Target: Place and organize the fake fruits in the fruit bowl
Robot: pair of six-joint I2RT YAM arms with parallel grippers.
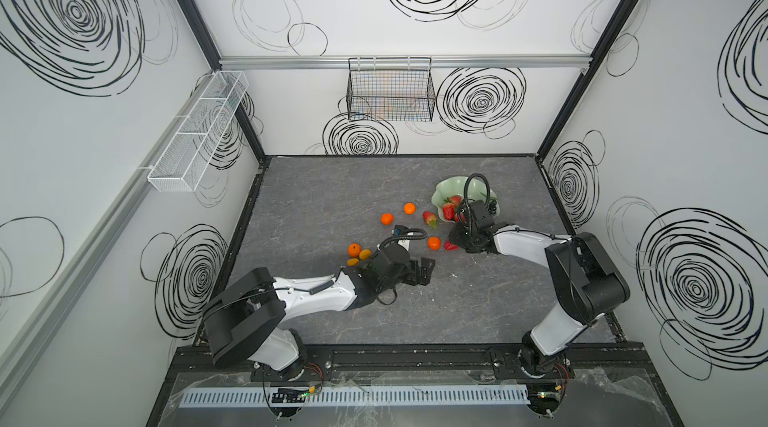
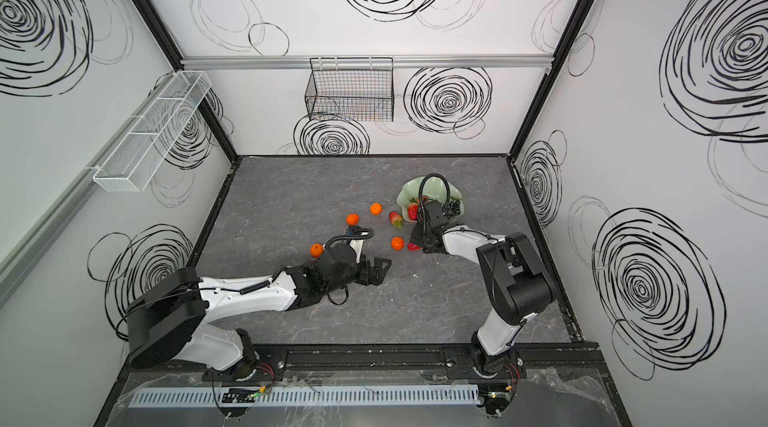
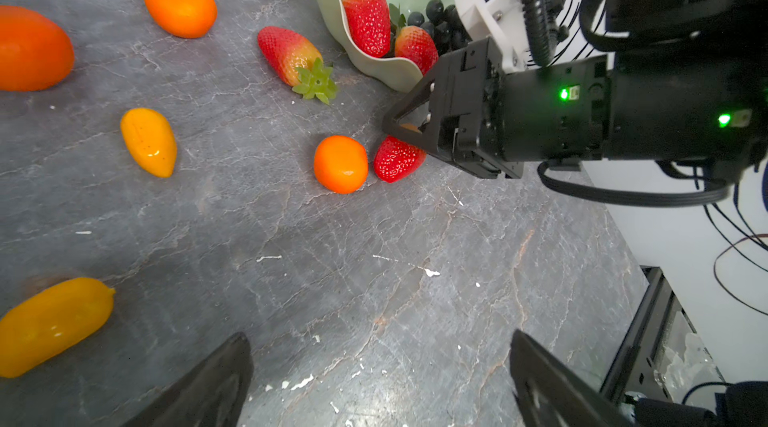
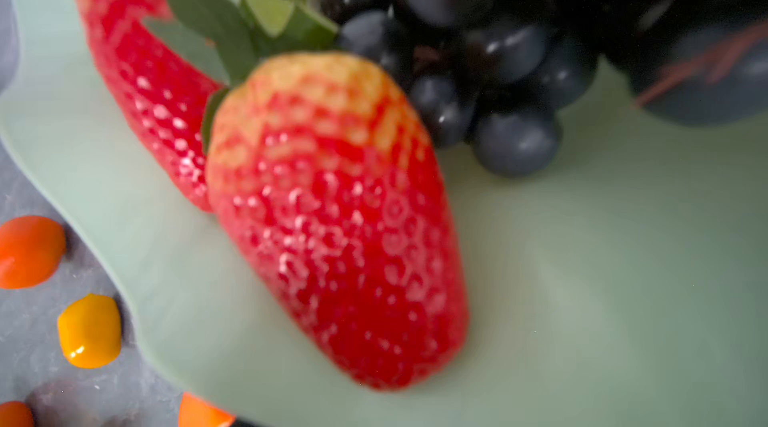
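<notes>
**Right gripper down on a strawberry at the bowl's near edge**

The fruit bowl [image 1: 445,187] sits toward the back right of the grey table [image 1: 332,196]. Two strawberries [image 3: 368,20] and the grape bunch [image 3: 436,18] already lie inside it. Just outside its near rim a loose strawberry [image 3: 395,161] lies on the table, touching a tangerine [image 3: 340,164].

The right gripper [image 3: 405,134] is low over that berry with its fingers around it. From where I stand I can't tell whether they pinch it or only straddle it. This looks to me like the pick.

To do it well, the fingers should meet the berry across its broad middle, not the tapered tip. Otherwise the glossy plastic could slip out and send the tangerine rolling. After that, I'd lift clear of the wavy rim before crossing it, then set the berry in the free space beside the others.

Further out, another strawberry [image 1: 430,219], more tangerines [image 1: 409,208] and a few kumquats [image 1: 365,254] wait on the table. The left gripper [image 1: 424,269] hovers over bare table, jaws spread wide, holding nothing
</notes>
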